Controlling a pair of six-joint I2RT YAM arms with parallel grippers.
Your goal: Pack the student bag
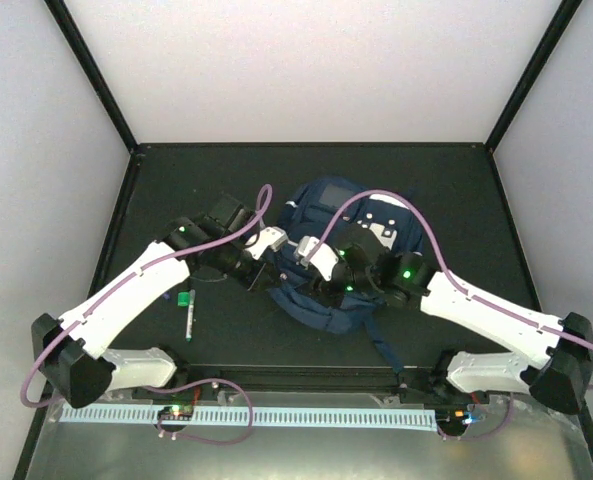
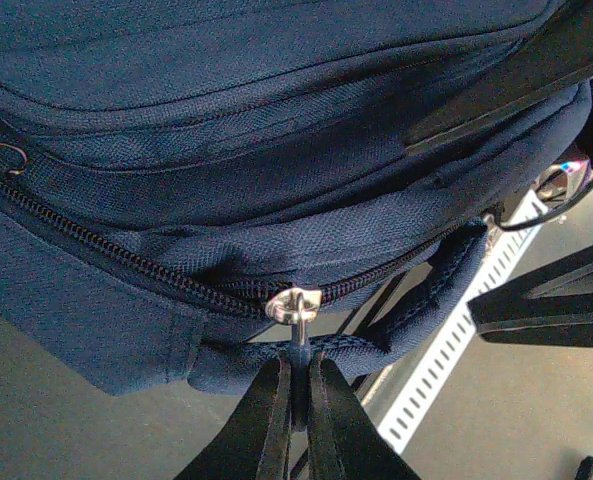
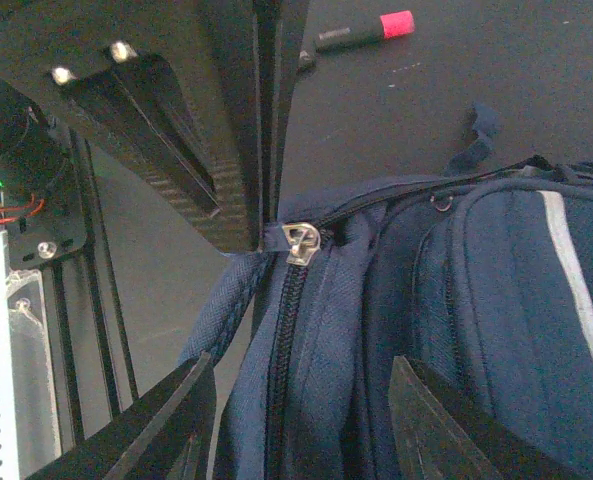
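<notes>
The student bag [image 1: 321, 197], navy with a thin white stripe [image 3: 577, 290], lies mid-table between both arms. My left gripper [image 2: 296, 385] is shut on the dark pull tab that hangs from the silver zipper slider [image 2: 294, 303] at the bag's edge. In the right wrist view the same slider [image 3: 301, 241] sits against the left gripper's fingers [image 3: 226, 150]. My right gripper [image 3: 301, 375] is open. Its jaws stand on either side of the bag's zipped edge, just below the slider, and hold nothing. From above, the left gripper [image 1: 276, 240] and right gripper [image 1: 311, 256] are close together over the bag's left side.
A green-capped pen [image 1: 189, 314] lies on the table left of the bag. A marker with a pink-red cap [image 3: 364, 31] lies left of the bag. A bag strap [image 1: 381, 345] trails toward the front edge, where a white perforated rail [image 1: 256, 416] runs.
</notes>
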